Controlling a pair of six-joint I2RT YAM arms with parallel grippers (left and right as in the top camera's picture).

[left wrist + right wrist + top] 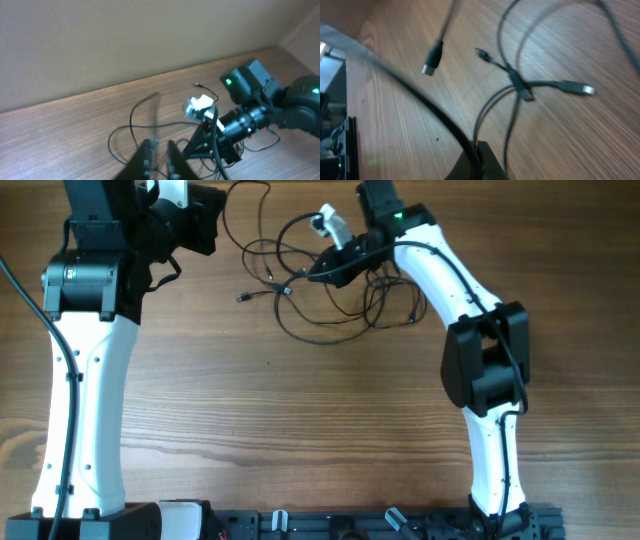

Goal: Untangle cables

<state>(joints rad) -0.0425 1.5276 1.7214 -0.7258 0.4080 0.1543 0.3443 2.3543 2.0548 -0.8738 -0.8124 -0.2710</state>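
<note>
1. Your left arm (85,400) runs straight up the left side of the overhead view on its white link. It folds at the black joint, so the wrist turns inward to the right.
2. Your left gripper (159,160) points across toward your other arm, and a narrow gap shows between its fingers (145,161).
3. Your right arm (495,450) rises from its base at the near side and bends at the black elbow. Its white forearm reaches up and to the left.
4. Your right gripper (476,161) has its jaws pressed together, pinching a strand of the cables (520,90).
</note>
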